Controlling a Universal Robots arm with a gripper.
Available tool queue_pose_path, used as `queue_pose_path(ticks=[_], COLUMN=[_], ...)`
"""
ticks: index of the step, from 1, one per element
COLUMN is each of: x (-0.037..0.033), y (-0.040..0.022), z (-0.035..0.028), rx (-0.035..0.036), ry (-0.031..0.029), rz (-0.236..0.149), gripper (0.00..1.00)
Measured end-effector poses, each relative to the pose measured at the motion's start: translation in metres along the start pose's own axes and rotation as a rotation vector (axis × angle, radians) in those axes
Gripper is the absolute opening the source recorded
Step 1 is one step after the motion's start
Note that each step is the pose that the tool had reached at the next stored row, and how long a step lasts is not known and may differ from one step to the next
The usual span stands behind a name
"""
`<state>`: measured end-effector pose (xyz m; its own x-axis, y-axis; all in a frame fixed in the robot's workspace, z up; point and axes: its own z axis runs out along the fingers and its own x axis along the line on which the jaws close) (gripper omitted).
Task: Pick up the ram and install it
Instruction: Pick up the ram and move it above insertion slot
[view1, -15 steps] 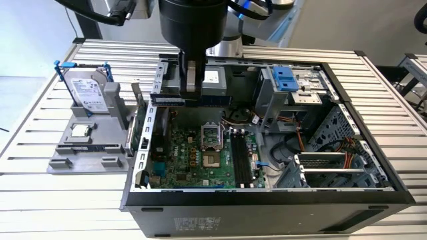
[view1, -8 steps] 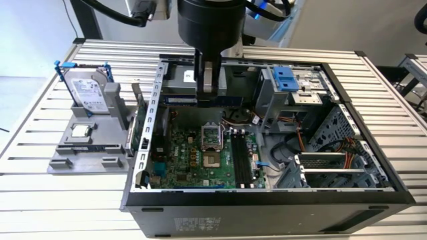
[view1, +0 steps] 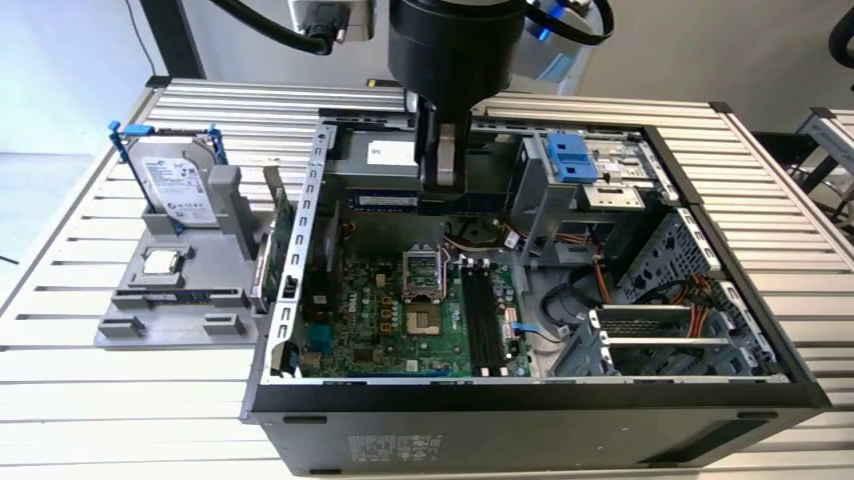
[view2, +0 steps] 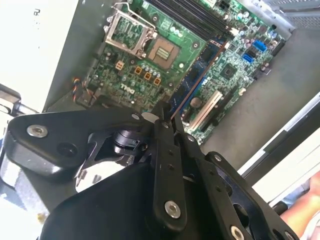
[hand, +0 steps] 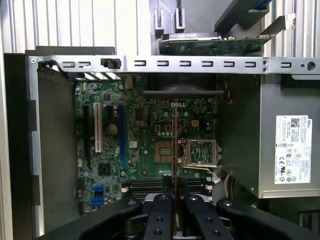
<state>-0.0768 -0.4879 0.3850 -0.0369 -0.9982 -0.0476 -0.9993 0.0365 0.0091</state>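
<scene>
My gripper (view1: 442, 180) hangs over the open computer case (view1: 534, 400), above the back part of the motherboard (view1: 400, 320). It is shut on the ram (view1: 383, 200), a slim blue stick that juts out toward the exterior view's left. In the first wrist view the ram (hand: 175, 145) (view2: 197, 75) shows edge-on as a thin strip between the black fingers (hand: 161, 210) of the gripper (hand: 175, 192) (view2: 164, 119). It is held above the board, over the processor socket (hand: 200, 152). The black memory slots (view1: 481, 310) (hand: 145, 186) lie beside that socket.
A grey holder (view1: 174, 300) at the exterior view's left carries a silver hard drive with blue brackets (view1: 180, 180), a small square processor chip (view1: 163, 262) and an upright green card (view1: 280, 250). The power supply (hand: 290, 145), drive cage (view1: 587, 165) and case walls ring the board.
</scene>
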Motion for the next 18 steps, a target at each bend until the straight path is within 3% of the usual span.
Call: queue_pose_path(ticks=[15,18], x=[-0.0005,-0.0006], y=[-0.0127,-0.0153], z=[-0.0001,-0.0001], rx=[0.0036,0.0011], ry=[-0.0007,-0.0006], rz=[0.077,0.082], gripper=[0.0,0.0])
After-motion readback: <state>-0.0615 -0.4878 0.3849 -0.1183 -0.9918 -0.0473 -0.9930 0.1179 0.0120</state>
